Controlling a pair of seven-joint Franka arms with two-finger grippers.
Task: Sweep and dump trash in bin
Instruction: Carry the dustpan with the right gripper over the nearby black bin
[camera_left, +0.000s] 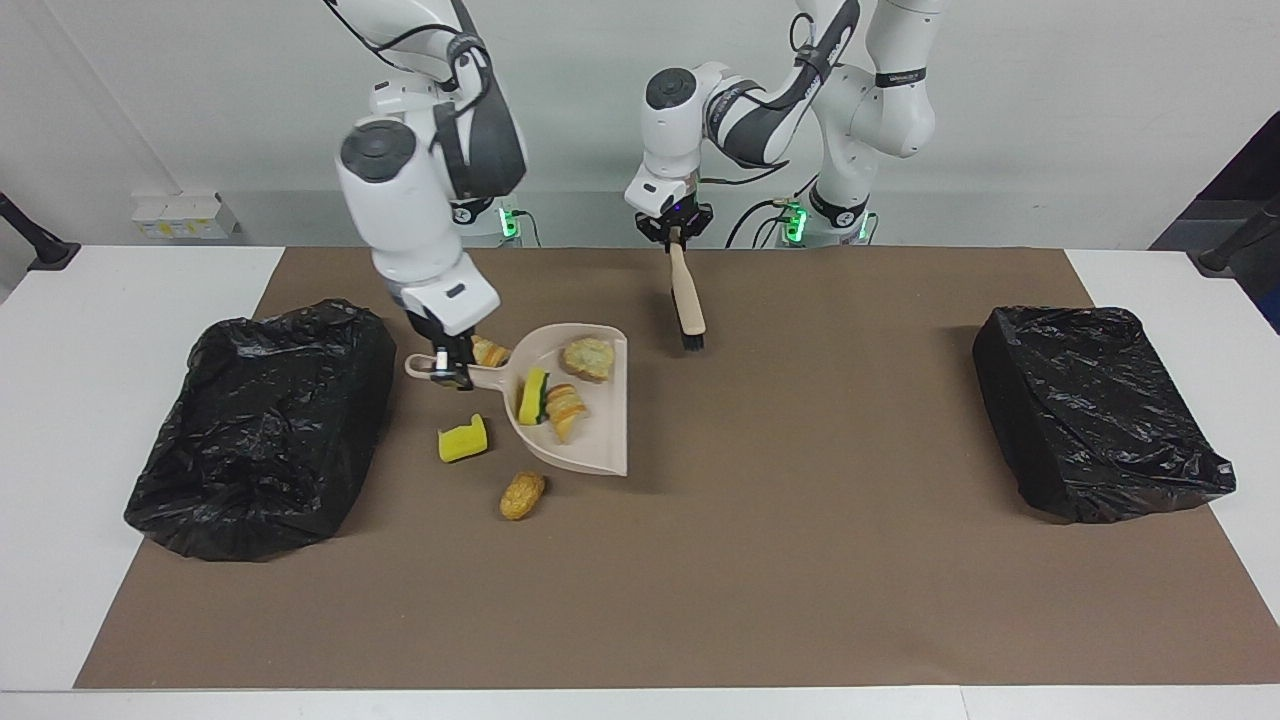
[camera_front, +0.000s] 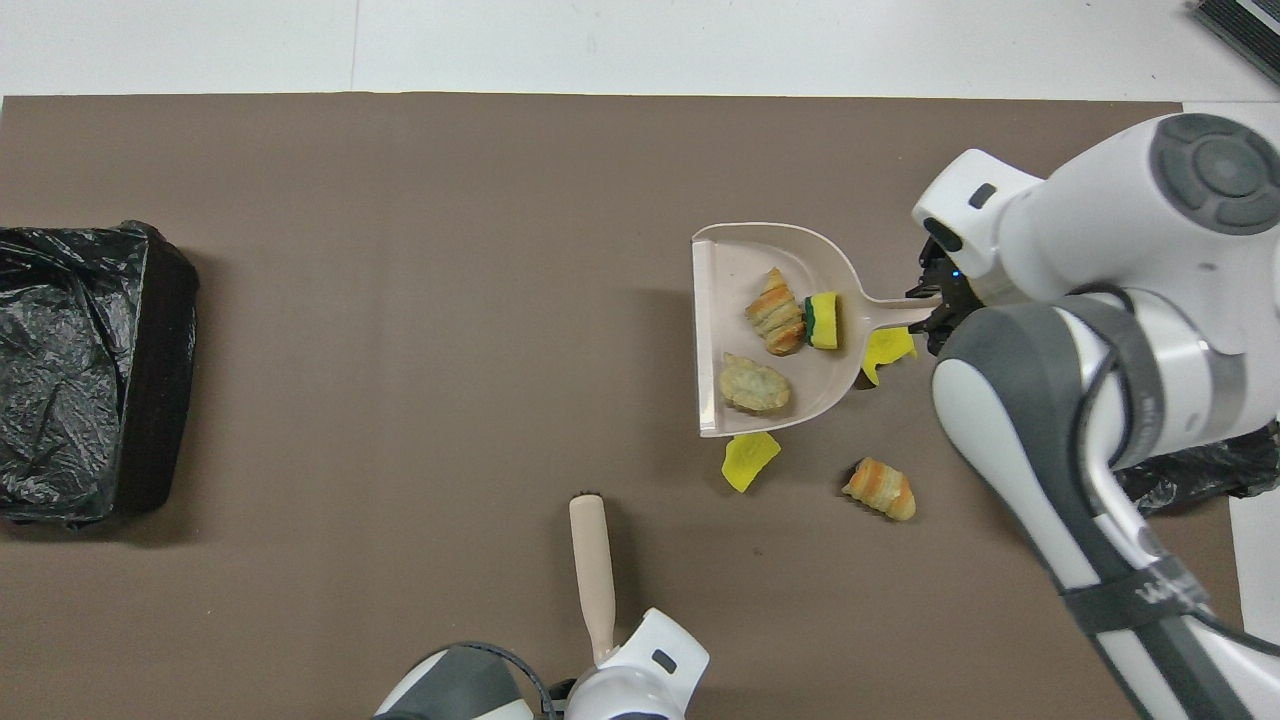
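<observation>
Trash: three pcs ride in the beige dustpan (camera_left: 575, 420): yellow sponge chunk w/ green face (camera_left: 533, 396), striped bread lump (camera_left: 566, 410), paler bread lump (camera_left: 587, 358).

Four pcs loose on the brown mat (camera_left: 800, 560): yellow sponge (camera_left: 462, 440) and tan lump (camera_left: 522, 495) beside the pan, farther from robots; bread lump (camera_front: 880, 487) and yellow scrap (camera_front: 749, 460) nearer robots.

Right gripper (camera_left: 449, 368) pinched tight on pan handle, pan lifted, near the black-bagged bin (camera_left: 265, 425) at right arm's end.

Left gripper (camera_left: 673, 228) clamped on brush (camera_left: 686, 298) handle, bristles down, clear of mat; waits.

Second bin (camera_left: 1095, 410) at left arm's end, well apart.

Risks (judgement): pan lip low → load slides off before the bin rim; handle grip is far from the load → pan may twist; swing could knock loose sponge under pan.
</observation>
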